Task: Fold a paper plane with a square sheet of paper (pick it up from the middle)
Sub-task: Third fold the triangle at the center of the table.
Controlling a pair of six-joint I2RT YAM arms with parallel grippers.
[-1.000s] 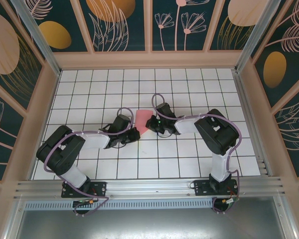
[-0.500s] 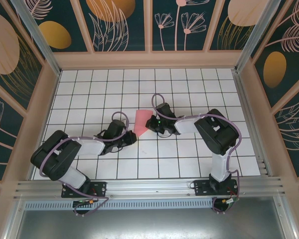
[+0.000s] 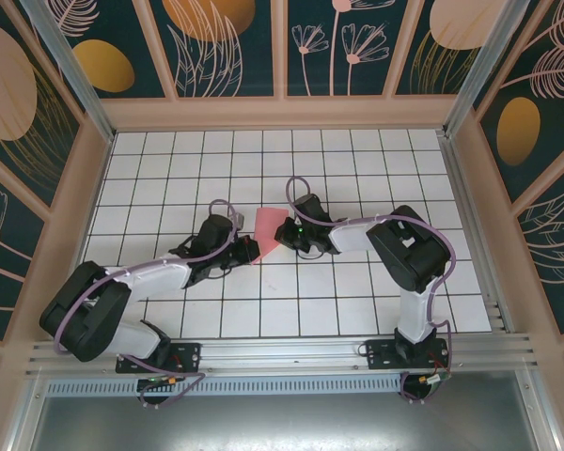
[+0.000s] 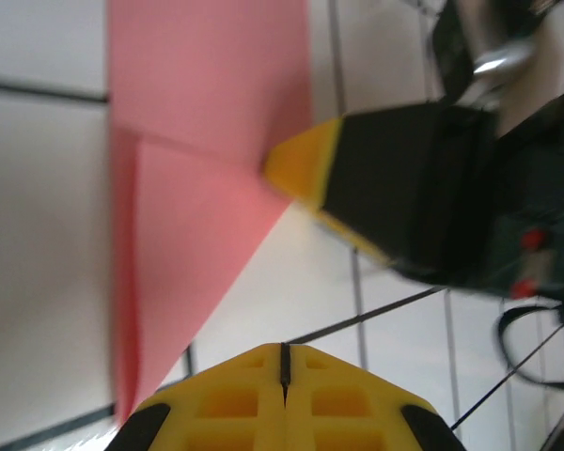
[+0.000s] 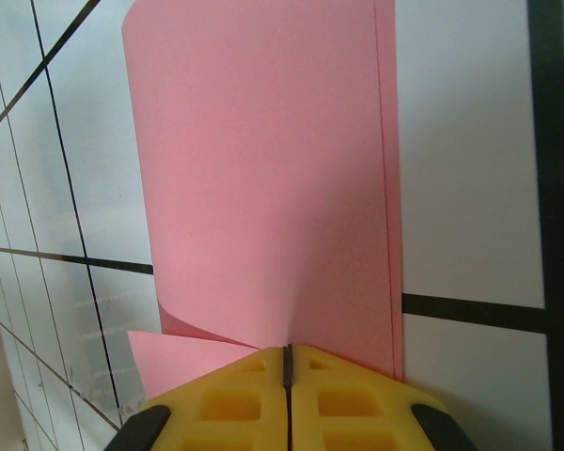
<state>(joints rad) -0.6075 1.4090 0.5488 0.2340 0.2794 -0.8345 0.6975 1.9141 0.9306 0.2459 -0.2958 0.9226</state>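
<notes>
Paper [image 3: 266,227], pink and folded to a point, lies near the middle of the tiled table [image 3: 357,169], between the two grippers. Right gripper [image 5: 288,353] has its jaws pressed together on one edge of the paper, and the sheet puckers up at the pinch. Left gripper [image 4: 284,355] has its jaws together with nothing between them, just beside the paper's pointed corner.

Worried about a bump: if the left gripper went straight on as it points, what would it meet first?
Probably the folded pink paper, close to where the right gripper holds it; depth is unclear.
</notes>
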